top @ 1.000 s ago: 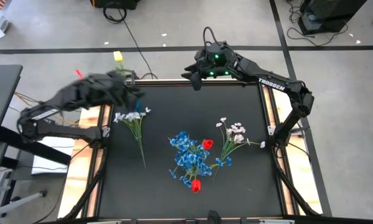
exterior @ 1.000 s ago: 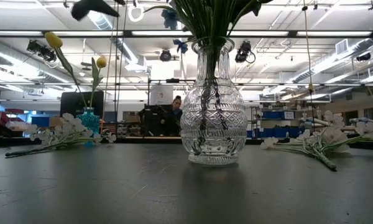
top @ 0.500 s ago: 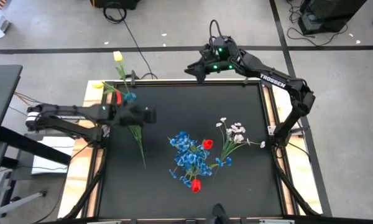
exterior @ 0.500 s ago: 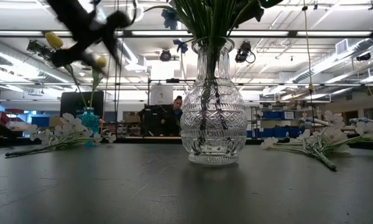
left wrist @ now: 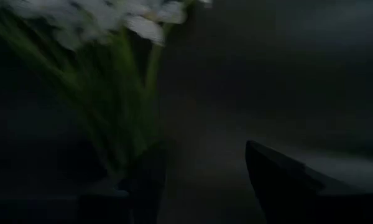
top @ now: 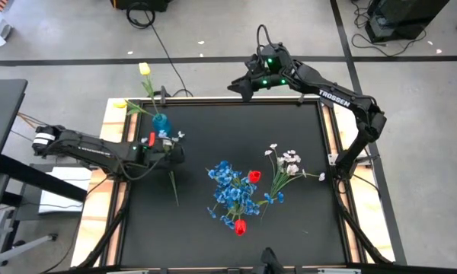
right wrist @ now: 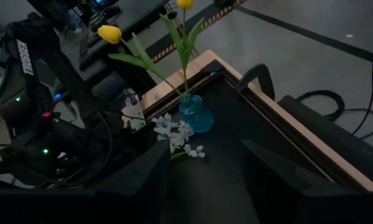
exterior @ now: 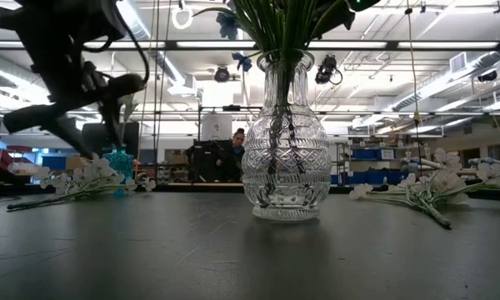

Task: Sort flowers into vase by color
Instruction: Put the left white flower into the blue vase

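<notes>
Two yellow tulips (top: 144, 69) stand in a small blue vase (top: 161, 122) at the black bench's (top: 213, 125) far left. Two white sprigs lie flat: one (top: 166, 156) under the left claw (top: 170, 149), released; another (top: 286, 169) right. Blue bunches (top: 230, 190) and two red tulips (top: 253, 176) fill a clear vase (exterior: 285, 142). Right claw (top: 240, 88) hangs released at the far edge. Grey floor, cables.

Count: two yellow tulips (right wrist: 110, 33), two red tulips (top: 254, 176), two white sprigs (top: 286, 161), one blue bunch (top: 230, 190), two vases (exterior: 285, 142).
</notes>
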